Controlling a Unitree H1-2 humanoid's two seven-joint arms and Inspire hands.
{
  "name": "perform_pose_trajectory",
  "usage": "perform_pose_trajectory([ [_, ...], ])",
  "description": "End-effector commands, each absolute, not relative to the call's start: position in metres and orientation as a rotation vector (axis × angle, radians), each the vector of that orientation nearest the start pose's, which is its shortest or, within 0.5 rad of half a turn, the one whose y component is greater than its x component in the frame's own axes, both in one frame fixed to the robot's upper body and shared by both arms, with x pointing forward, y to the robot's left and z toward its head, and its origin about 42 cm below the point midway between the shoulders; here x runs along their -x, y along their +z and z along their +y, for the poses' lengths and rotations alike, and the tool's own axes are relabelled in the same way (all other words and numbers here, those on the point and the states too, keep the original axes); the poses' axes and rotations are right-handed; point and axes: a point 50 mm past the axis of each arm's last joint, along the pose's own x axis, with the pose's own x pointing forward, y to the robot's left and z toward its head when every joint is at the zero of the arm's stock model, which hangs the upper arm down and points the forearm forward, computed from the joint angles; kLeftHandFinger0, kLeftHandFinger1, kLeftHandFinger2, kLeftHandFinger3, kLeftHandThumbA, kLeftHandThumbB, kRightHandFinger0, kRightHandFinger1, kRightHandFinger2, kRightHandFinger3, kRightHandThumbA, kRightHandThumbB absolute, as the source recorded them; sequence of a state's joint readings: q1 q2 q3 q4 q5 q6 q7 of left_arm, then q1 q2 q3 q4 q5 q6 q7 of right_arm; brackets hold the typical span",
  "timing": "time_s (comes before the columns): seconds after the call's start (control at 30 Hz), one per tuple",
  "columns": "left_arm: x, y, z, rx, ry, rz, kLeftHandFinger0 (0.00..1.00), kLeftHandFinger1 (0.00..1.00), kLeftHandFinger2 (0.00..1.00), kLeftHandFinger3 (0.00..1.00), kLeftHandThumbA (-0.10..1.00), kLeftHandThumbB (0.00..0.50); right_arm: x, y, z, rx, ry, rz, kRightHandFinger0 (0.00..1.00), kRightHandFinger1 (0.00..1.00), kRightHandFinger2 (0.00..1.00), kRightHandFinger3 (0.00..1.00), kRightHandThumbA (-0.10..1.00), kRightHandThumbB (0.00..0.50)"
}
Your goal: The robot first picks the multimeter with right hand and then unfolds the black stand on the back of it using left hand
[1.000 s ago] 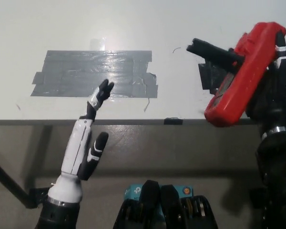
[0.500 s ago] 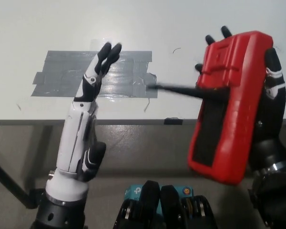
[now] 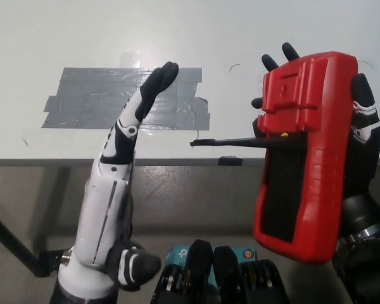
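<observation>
**Multimeter held up back-first, my left robot hand reaching higher**

My right robot hand (image 3: 358, 136) is clamped round the red multimeter (image 3: 301, 158), dark fingertips (image 3: 273, 62) showing over its top edge and along its right side; the case stands nearly upright at the right of the view, in the air and clear of the worktop (image 3: 177, 31), its back turned to my head camera; half a second ago it sat much the same but tilted a little more, and a second ago it was lower and more edge-on, so it has turned and risen towards me. The black stand (image 3: 231, 143) juts out leftward from the middle of the back as a thin, nearly level bar; earlier it slanted upward to the left, now it lies flatter.

My left robot hand (image 3: 123, 136) is spread and holding nothing, its fingers stretched straight up and to the right; their tips now overlap the upper right part of the grey tape patch (image 3: 82, 98) on the worktop; it has climbed and swung right since half a second ago, and is far higher than a second ago; it is not touching the stand, and a clear gap lies between the two.
</observation>
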State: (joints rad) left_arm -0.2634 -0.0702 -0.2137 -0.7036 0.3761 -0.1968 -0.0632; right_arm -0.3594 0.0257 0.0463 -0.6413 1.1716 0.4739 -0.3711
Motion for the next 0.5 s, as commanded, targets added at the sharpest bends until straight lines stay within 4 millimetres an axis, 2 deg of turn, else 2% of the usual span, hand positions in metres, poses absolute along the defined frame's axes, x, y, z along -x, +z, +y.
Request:
perform_pose_trajectory([
  [0.0,-0.226,0.354,0.124,-0.243,-0.146,-1.269,1.0,1.0,1.0,1.0,1.0,0.227,-0.287,0.345,-0.148,-0.98,0.639,-0.273,0.0,0.36,0.88,0.92,-0.1,0.062],
  [0.13,-0.229,0.35,0.12,-0.234,-0.158,-1.274,1.0,1.0,1.0,1.0,1.0,0.197,-0.289,0.347,-0.148,-0.986,0.638,-0.279,0.0,0.38,0.9,0.93,-0.1,0.064],
  [0.2,-0.231,0.349,0.119,-0.254,-0.154,-1.244,1.0,1.0,1.0,1.0,1.0,0.236,-0.29,0.351,-0.147,-0.984,0.639,-0.288,0.0,0.39,0.91,0.92,-0.1,0.073],
  [0.3,-0.232,0.344,0.117,-0.253,-0.153,-1.231,1.0,1.0,1.0,1.0,1.0,0.256,-0.286,0.351,-0.147,-0.987,0.641,-0.288,0.0,0.39,0.91,0.92,-0.1,0.072],
  [0.47,-0.236,0.343,0.113,-0.251,-0.188,-1.24,1.0,1.0,1.0,1.0,1.0,0.258,-0.282,0.354,-0.148,-0.987,0.639,-0.297,0.0,0.41,0.91,0.92,-0.1,0.078],
])
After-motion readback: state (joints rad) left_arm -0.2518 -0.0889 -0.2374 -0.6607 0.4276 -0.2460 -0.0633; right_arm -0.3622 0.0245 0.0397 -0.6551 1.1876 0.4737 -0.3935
